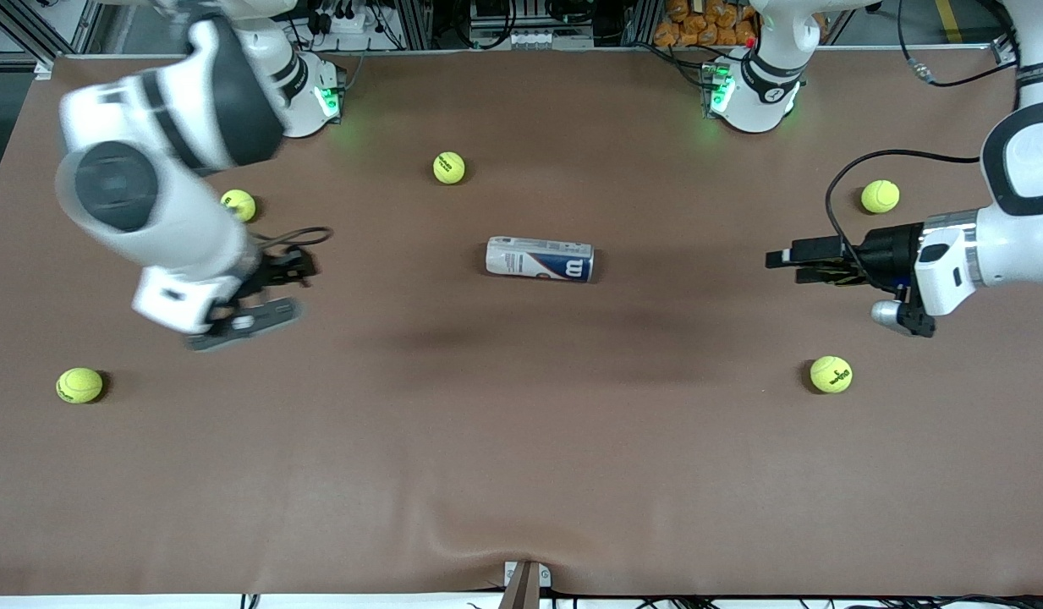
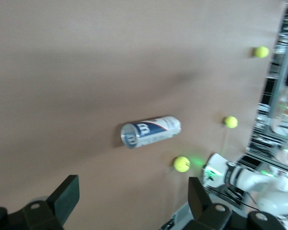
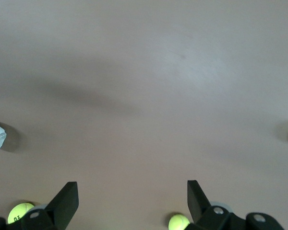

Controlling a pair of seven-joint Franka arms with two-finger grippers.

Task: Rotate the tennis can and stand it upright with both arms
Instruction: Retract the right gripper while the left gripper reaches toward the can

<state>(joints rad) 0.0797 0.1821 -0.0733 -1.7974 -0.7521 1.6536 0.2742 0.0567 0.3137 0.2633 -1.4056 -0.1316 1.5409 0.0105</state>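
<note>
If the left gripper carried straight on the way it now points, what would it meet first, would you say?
Probably the tennis can: the left gripper, open, points along the table toward its blue-labelled end, though its height above the table is unclear.

A robotics lab — two white arms (image 1: 174, 186) (image 1: 1016, 203) are bolted at green-lit bases (image 1: 322, 97) (image 1: 724, 89) along one edge of a tabletop (image 1: 521, 440) covered in plain brown cloth. Past that edge stand aluminium frame rails (image 1: 419, 25), power strips and tangled black cables (image 1: 343, 17). Tennis balls (image 1: 449, 167) lie scattered singly over the cloth — a test layout, with no household furniture in sight.
</note>
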